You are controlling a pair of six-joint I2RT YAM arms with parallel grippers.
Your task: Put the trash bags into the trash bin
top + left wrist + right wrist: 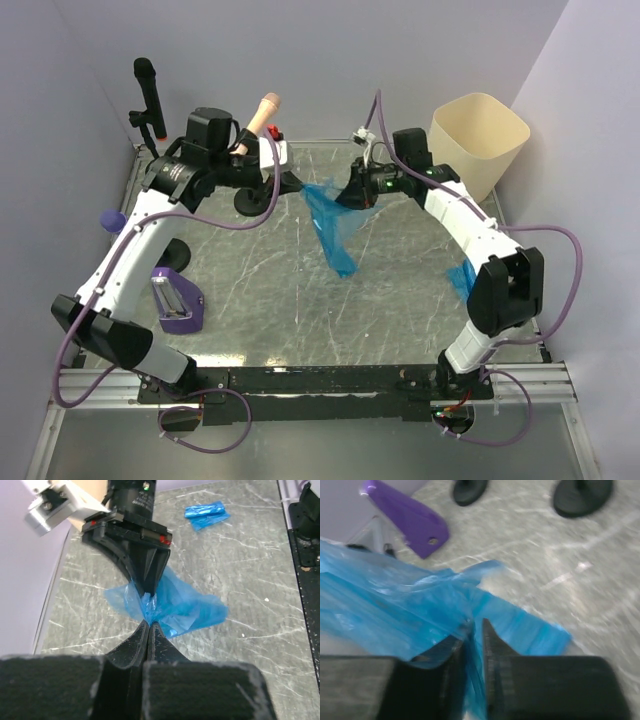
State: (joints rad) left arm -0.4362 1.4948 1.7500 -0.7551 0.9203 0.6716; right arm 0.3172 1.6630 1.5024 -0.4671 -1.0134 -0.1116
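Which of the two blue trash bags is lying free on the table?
The small folded bag near the right arm's elbow. The other bag is spread open, pinched between the left gripper and right gripper.

Bolted to a black rail (320, 380): white link shells on the left arm (130, 240) and right arm (465, 215), with black housings at every joint. Purple cables (240, 225) trailing along both, from the rail to the wrists. Far beyond the rail, red dots (161, 540) and a green light (146, 486) on the black right gripper (148, 596).
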